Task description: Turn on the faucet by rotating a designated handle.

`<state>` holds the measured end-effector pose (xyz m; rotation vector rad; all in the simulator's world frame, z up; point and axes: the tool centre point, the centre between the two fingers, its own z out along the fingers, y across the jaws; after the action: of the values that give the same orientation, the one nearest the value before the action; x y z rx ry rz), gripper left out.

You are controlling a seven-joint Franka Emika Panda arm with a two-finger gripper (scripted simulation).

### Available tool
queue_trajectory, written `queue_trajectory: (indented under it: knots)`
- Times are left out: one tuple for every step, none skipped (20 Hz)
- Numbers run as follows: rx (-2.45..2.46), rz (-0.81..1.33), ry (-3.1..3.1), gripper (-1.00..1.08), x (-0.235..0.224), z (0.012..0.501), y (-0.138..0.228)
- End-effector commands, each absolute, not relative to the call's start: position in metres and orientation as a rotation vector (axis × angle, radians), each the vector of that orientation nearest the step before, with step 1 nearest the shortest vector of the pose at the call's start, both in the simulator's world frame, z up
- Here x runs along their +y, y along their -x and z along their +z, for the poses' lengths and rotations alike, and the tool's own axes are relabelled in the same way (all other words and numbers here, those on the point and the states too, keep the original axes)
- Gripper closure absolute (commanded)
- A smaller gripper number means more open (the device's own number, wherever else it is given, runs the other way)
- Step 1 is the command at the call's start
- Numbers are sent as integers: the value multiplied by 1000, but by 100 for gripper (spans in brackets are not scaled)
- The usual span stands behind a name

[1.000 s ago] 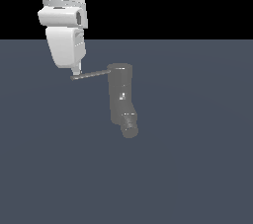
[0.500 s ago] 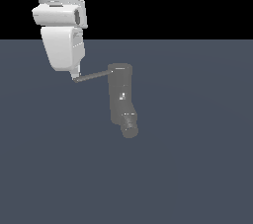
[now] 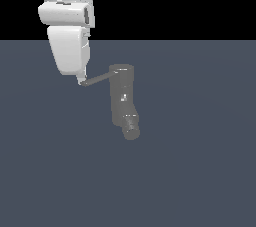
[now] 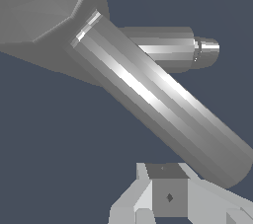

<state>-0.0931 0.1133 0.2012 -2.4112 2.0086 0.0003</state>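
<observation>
The gripper [image 3: 81, 80] sits at the handle's [image 3: 97, 78] free end, at nine o'clock from the faucet [image 3: 122, 102]; its finger spread cannot be told.

Gripper [image 3: 81, 80] at handle [image 3: 97, 78] free tip, faucet [image 3: 123, 98] cylinder blocks at 3 o'clock, spout at 5 o'clock, open floor [image 3: 200, 171] from 6 to 9 o'clock.

My gripper [image 3: 80, 81] sits at the far tip of the handle [image 3: 97, 79], which juts toward the exterior view's left from the top of the upright faucet [image 3: 122, 100], whose spout [image 3: 131, 127] angles out below.
</observation>
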Motion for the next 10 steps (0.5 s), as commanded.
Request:
queue_trajectory:
  knots:
    - [2026,0,2399,108,99,201,97]
    - [2025,0,2400,108,97,201,99]
    - [2025,0,2400,108,94,201,101]
    - [2025,0,2400,108,91,201,103]
    - [2025,0,2400,108,88,201,106]
    - [2025,0,2400,108,86,201,108]
    - [2025,0,2400,108,83,202,110]
    - [2025,0,2401,108,80,201,112]
    - [2025,0,2401,108,77,201,114]
    - [2025,0,2401,108,74,202,116]
